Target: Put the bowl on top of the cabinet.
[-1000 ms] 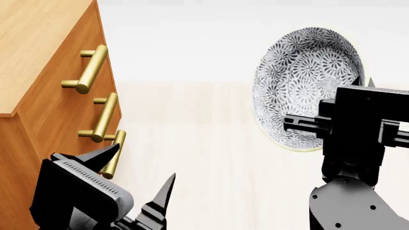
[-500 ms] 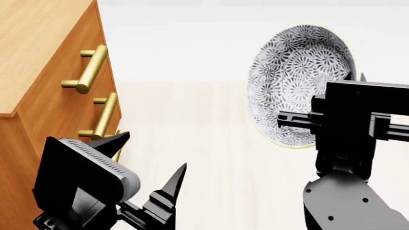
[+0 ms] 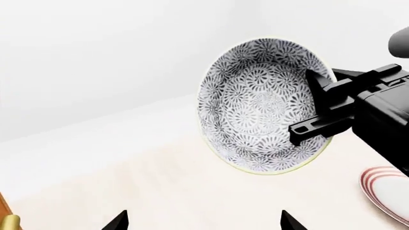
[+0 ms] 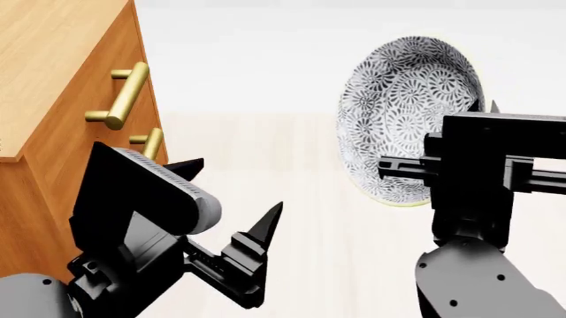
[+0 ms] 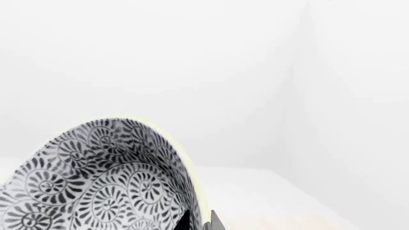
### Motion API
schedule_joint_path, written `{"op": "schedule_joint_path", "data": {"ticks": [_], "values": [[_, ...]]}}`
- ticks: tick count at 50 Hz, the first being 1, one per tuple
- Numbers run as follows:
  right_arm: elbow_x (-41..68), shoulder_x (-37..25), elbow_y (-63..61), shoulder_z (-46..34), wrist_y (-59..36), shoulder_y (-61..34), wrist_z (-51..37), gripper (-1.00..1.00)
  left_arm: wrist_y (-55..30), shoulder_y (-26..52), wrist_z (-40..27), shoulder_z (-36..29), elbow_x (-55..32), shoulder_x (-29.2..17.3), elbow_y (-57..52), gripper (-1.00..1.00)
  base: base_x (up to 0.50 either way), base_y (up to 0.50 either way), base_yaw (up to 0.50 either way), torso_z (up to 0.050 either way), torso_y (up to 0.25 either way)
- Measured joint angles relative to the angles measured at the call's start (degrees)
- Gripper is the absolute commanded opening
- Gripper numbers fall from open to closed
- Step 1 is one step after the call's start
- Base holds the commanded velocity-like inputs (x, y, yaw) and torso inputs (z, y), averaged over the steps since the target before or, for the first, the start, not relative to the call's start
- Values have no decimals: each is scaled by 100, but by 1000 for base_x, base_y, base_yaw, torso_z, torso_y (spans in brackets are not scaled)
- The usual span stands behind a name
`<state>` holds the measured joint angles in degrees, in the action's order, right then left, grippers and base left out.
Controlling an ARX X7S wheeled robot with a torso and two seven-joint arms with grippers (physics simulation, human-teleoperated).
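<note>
The right gripper (image 4: 482, 106) is clamped on the rim of the bowl (image 4: 407, 112), holding it up on edge in the air, its patterned inside turned toward the cabinet (image 4: 53, 86). One finger (image 3: 323, 93) lies across the inside of the bowl; the other is behind the wall. Between the bowl and the cabinet's drawer fronts lies a broad stretch of bare pale floor (image 4: 265, 172). The cabinet's light top edge sits well to the side of the bowl. The left gripper (image 4: 234, 192) hangs just beside the drawer handles (image 4: 124, 96), jaws spread apart and holding nothing. A red-ringed plate (image 3: 386, 191) lies on the floor beyond the bowl, away from the cabinet.
</note>
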<state>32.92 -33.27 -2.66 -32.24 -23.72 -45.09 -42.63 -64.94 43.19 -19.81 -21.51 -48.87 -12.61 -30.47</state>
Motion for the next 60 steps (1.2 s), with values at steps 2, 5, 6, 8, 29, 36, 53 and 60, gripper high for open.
{"op": "schedule_joint_path", "data": {"ticks": [2, 5, 6, 8, 29, 36, 53, 60], "values": [[-6, -2, -8, -9, -6, -4, 4, -100, -79, 84, -35, 19, -62, 42, 28, 100, 0, 0, 0, 0, 0], [-16, -7, -22, -23, -14, -8, 12, -100, -184, 215, -76, 36, -140, 100, 90, 100, 0, 0, 0, 0, 0], [-20, -10, -28, -27, -15, -8, 14, -100, -215, 256, -88, 41, -163, 118, 112, 100, 0, 0, 0, 0, 0], [-27, -13, -35, -34, -14, -8, 20, -100, -278, 339, -111, 50, -210, 152, 159, 100, 0, 0, 0, 0, 0], [-322, -80, 15, -252, 238, 47, 211, -100, -420, 965, -82, -45, -308, 338, 837, 100, 0, 0, 0, 0, 0], [-479, -142, -4, -387, 472, 108, 392, -100, -414, 1112, -73, -60, -307, 339, 1000, 100, 0, 0, 0, 0, 0], [-651, -389, -124, -483, 1123, 412, 730, -100, -294, 1199, -20, -11, -379, 241, 1094, 100, 0, 0, 0, 0, 1], [-639, -476, -103, -474, 1481, 539, 951, -100, -240, 1186, -6, -10, -402, 211, 1124, 100, 0, 0, 0, 0, 1]]}}
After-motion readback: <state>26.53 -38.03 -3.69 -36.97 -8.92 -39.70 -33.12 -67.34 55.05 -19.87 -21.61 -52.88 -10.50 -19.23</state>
